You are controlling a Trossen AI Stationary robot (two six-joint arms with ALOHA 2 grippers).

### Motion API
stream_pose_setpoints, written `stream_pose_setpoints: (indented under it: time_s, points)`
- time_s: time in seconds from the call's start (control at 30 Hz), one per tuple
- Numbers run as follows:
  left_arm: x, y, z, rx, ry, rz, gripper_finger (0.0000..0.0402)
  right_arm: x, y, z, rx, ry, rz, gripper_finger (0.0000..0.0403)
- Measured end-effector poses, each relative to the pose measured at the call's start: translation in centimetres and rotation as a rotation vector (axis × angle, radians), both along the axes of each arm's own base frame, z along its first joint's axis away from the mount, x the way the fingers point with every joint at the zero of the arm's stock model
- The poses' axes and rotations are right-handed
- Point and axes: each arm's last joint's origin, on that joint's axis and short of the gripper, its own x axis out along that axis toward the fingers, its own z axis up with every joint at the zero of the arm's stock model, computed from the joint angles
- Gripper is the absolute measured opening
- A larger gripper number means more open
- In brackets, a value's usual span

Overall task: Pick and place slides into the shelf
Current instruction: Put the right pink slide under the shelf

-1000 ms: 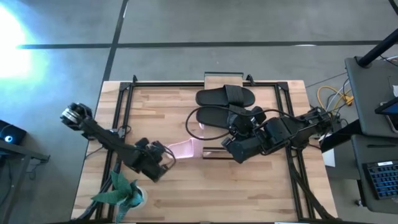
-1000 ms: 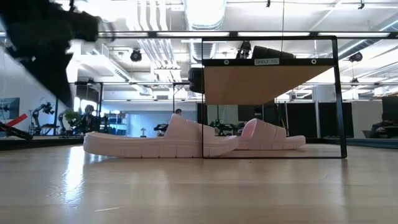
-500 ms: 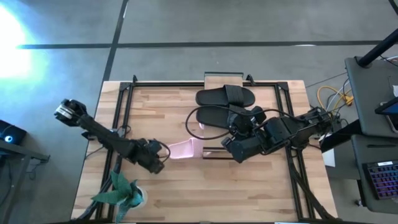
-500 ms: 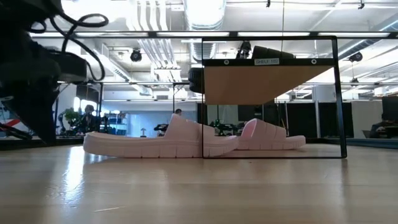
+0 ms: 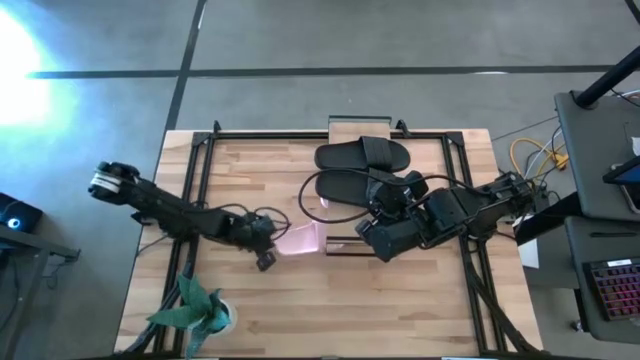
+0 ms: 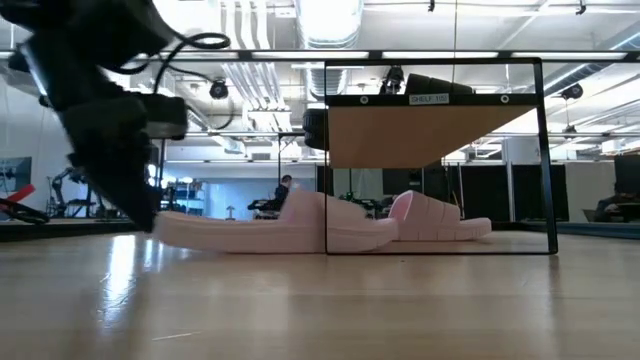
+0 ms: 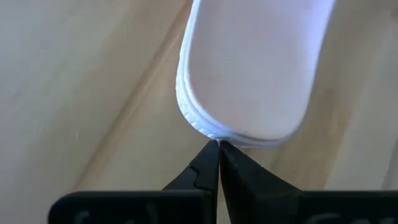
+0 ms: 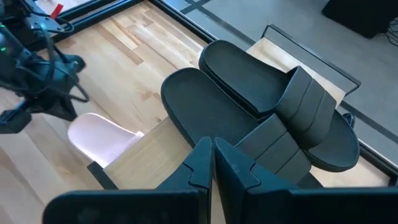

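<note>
One pale pink slide [image 5: 300, 238] lies flat on its sole on the table, its toe end under the shelf [image 6: 437, 135]. The second pink slide [image 6: 440, 225] lies under the shelf. Two black slides [image 5: 362, 155] [image 5: 345, 187] lie on the shelf's plank top [image 8: 140, 155]. My left gripper [image 7: 217, 146] is shut, low at the pink slide's heel [image 6: 165, 225]. My right gripper [image 8: 211, 149] is shut and stands over the near black slide [image 8: 205, 106]. My left gripper presses the tips of its shut fingers [image 7: 208, 165] against the rim of the pink slide's heel end [image 7: 214, 132]. It comes slanting down from the table's left, along the slide. The slide stays flat on the table. My right gripper: I cannot tell whether it touches the black slide.
A green toy plant [image 5: 195, 310] stands near the table's near left corner, close to the left arm. Dark frame rails [image 5: 195, 190] run along the table's edges. Bare wood lies along the near side [image 5: 350, 310].
My left gripper has swung from near the plant toward the far right, come down to the pink slide's heel, and pushed it. The slide has slid a little to the right, farther under the shelf.
</note>
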Motion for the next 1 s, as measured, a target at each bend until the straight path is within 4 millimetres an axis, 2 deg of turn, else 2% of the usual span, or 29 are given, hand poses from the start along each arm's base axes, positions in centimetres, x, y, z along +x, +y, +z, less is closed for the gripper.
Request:
stream_pose_setpoints:
  time_s: [0.27,0.57,0.77,1.0]
  points:
    - [3.0,2.4,-0.9,-0.006,-0.082,-0.038,0.0000,0.0,0.0,0.0,0.000,0.001,0.000,0.0009]
    - [7.7,3.8,-2.0,0.019,-0.092,-0.118,0.0000,0.0,0.0,0.0,0.000,0.001,0.000,0.0009]
    - [10.4,4.2,-1.2,0.068,-0.137,-0.162,0.0000,0.0,0.0,0.0,0.010,-0.009,-0.010,0.0009]
    - [11.9,5.4,-0.6,0.105,-0.170,-0.155,0.0000,0.0,0.0,-0.1,0.016,-0.015,-0.021,0.0009]
